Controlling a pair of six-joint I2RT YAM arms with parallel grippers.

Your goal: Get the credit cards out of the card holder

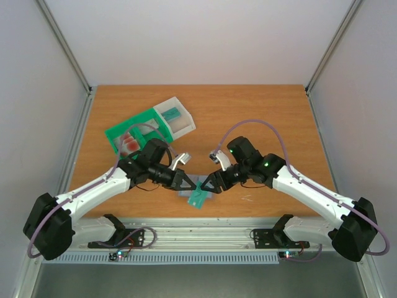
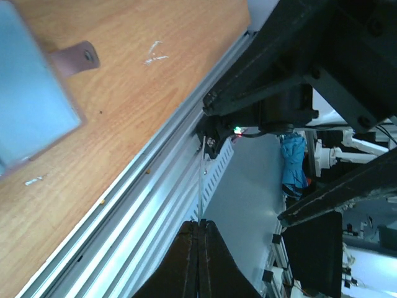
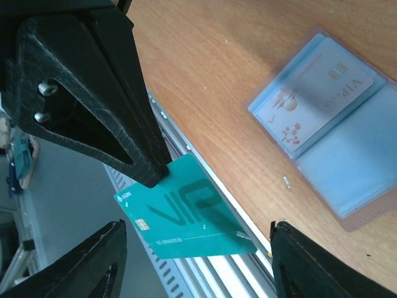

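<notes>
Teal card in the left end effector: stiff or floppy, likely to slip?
Probably stiff: the teal card juts flat from the left end effector, pinched at one edge, without sagging. Likely thin and light; it shows as a hairline edge-on in the left wrist view. Its smooth face could pivot in that small pinch.

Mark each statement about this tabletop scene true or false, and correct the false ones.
1. The teal plastic card lies inside the blue-grey bi-fold card holder. False: it is outside the holder, pinched by the shut left gripper.
2. The right gripper is open. True.
3. A pale card with a red blotch sits in the holder. True.
4. The holder is folded shut. False: it lies open, both panels showing.
</notes>
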